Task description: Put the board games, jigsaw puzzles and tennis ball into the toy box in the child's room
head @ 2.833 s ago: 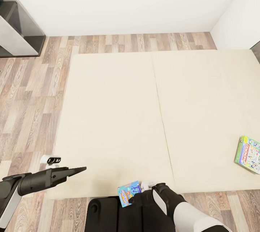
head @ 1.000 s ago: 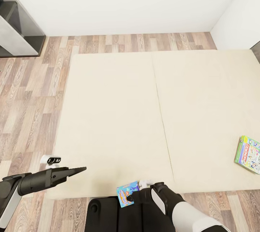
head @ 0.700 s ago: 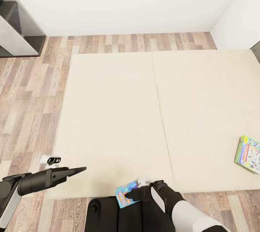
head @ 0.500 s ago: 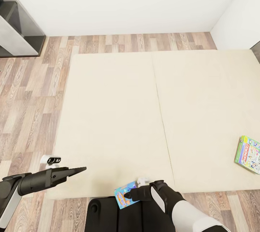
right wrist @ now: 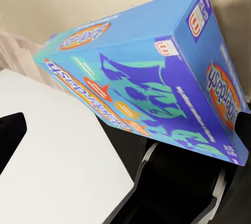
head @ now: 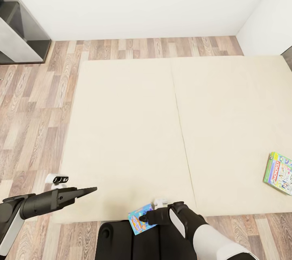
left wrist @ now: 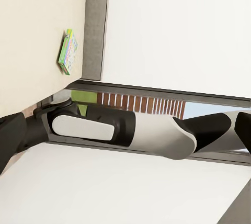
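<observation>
Open at the blue board game point(head: 138, 218) at the bed's point(head: 129, 130) near edge, the right end effector point(head: 149, 218) is not holding it; left end effector's point(head: 90, 190) opening is unclear.

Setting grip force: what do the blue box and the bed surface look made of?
Blue box: looks like thin printed cardboard, slightly glossy, with crisp folded edges and full-colour artwork. Bed: matte cream fabric by its soft, even look, one seam down the middle; how firm it is cannot be told.

Box: my blue board game point(right wrist: 151, 77), tilted, spans the frame's upper centre and right.
Grip: its lower right corner is only beside one finger of my open right gripper point(right wrist: 183, 182).
</observation>
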Controlling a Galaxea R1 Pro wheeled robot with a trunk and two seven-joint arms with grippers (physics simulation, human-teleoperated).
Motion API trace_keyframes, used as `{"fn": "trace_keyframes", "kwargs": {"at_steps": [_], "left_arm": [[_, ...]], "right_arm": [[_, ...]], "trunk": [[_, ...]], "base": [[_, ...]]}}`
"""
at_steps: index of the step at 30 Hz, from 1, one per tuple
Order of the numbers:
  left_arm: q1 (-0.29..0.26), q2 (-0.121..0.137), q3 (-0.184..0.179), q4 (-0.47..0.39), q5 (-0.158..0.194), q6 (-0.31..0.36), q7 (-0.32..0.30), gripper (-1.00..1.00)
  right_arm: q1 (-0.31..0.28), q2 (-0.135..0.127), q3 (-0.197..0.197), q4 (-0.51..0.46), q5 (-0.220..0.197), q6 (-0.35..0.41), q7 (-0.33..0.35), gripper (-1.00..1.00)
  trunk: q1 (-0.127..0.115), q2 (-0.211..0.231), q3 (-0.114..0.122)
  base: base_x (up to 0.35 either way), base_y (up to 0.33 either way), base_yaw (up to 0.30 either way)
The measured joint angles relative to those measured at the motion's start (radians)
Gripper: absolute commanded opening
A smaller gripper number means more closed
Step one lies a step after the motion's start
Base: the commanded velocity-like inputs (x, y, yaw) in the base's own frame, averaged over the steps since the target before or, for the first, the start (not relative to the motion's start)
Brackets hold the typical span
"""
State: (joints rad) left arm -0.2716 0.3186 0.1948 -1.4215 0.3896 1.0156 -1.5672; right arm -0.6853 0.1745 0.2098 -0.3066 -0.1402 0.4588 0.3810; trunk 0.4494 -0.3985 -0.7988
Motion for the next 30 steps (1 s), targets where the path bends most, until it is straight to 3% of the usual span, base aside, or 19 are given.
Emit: {"fn": "trace_keyframes", "kwargs": {"at_steps": [30], "left_arm": [[0.0, 0.0, 0.0, 0.0, 0.0, 0.0, 0.0, 1.0]], "right_arm": [[0.0, -0.014, -0.009, -0.022, 0.0, 0.008, 0.001, 1.0]], "trunk": [[0.0, 0.0, 0.0]], "base": [[0.0, 0.0, 0.0]]}}
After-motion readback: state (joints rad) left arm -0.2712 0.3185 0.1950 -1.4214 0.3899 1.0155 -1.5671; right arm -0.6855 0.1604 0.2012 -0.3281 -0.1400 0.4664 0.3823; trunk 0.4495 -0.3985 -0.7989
